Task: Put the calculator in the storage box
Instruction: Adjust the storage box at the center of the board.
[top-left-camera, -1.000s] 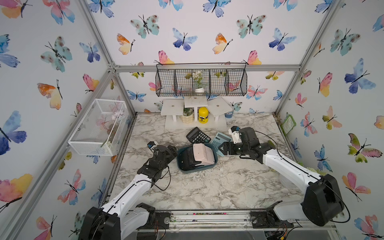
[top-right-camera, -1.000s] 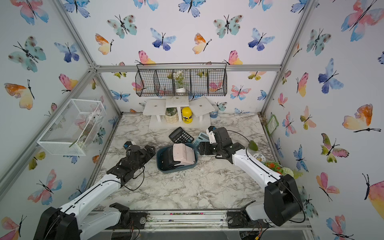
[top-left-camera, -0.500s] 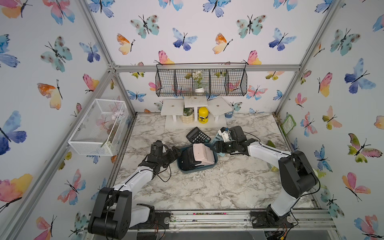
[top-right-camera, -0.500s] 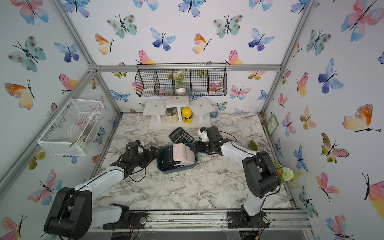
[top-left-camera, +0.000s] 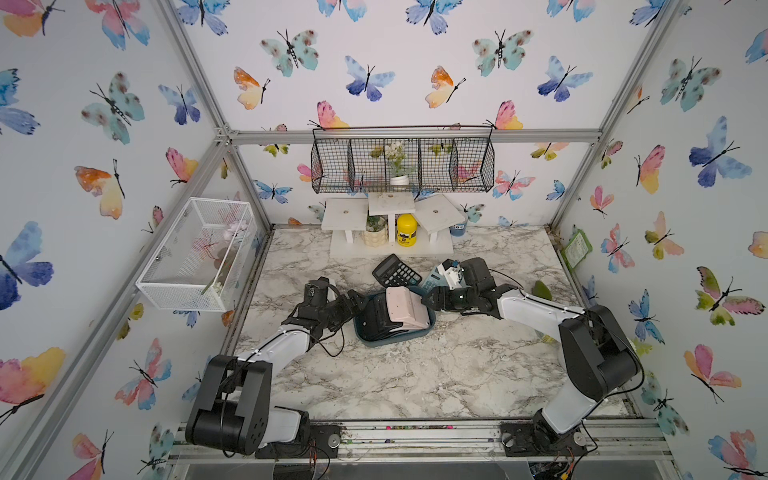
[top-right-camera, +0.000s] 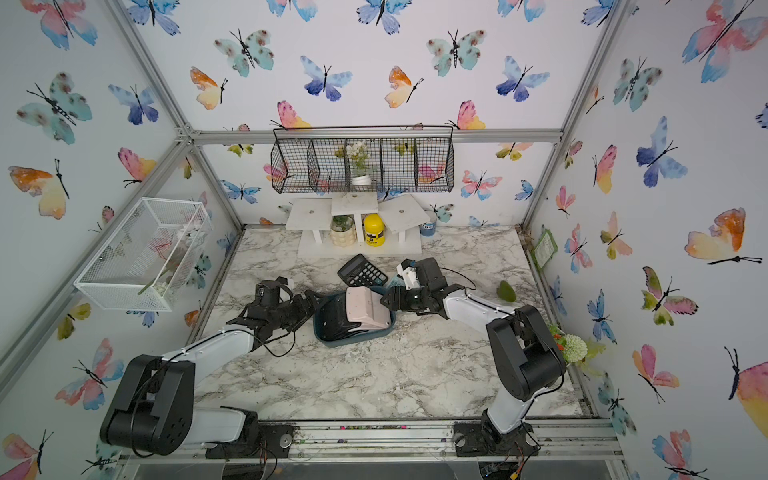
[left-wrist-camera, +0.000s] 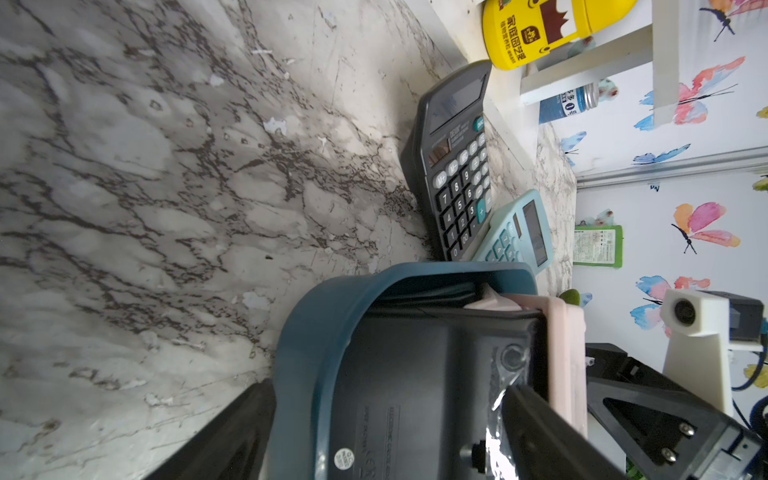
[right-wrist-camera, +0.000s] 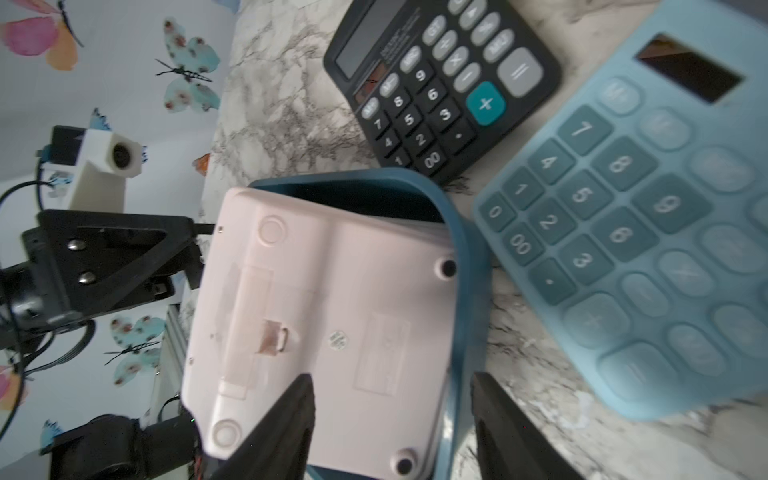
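The dark teal storage box (top-left-camera: 376, 341) (top-right-camera: 332, 338) (left-wrist-camera: 316, 332) (right-wrist-camera: 469, 291) sits mid-table. Inside, a black calculator (top-left-camera: 374, 318) (left-wrist-camera: 415, 374) lies face down with a pink calculator (top-left-camera: 405, 307) (top-right-camera: 365, 307) (right-wrist-camera: 316, 299) face down on top. Behind the box, a second black calculator (top-left-camera: 395, 270) (right-wrist-camera: 436, 83) and a light blue calculator (left-wrist-camera: 519, 232) (right-wrist-camera: 644, 208) lie on the marble. My left gripper (top-left-camera: 357, 303) (left-wrist-camera: 388, 395) stands open astride the box's left end. My right gripper (top-left-camera: 432, 300) (right-wrist-camera: 390, 376) straddles the right wall and the pink calculator's edge. Whether it presses on them is unclear.
A white stand (top-left-camera: 390, 249) at the back holds a yellow jar (top-left-camera: 406, 230) and a plant pot. A black wire basket (top-left-camera: 403, 166) hangs on the back wall, a white mesh basket (top-left-camera: 195, 253) on the left wall. A green leaf (top-left-camera: 541, 290) lies behind the right forearm.
Both arms have dropped low. The right gripper has shifted left from the light blue calculator to the box's right end, with its jaws narrower. The left gripper has edged right to the box's left end.
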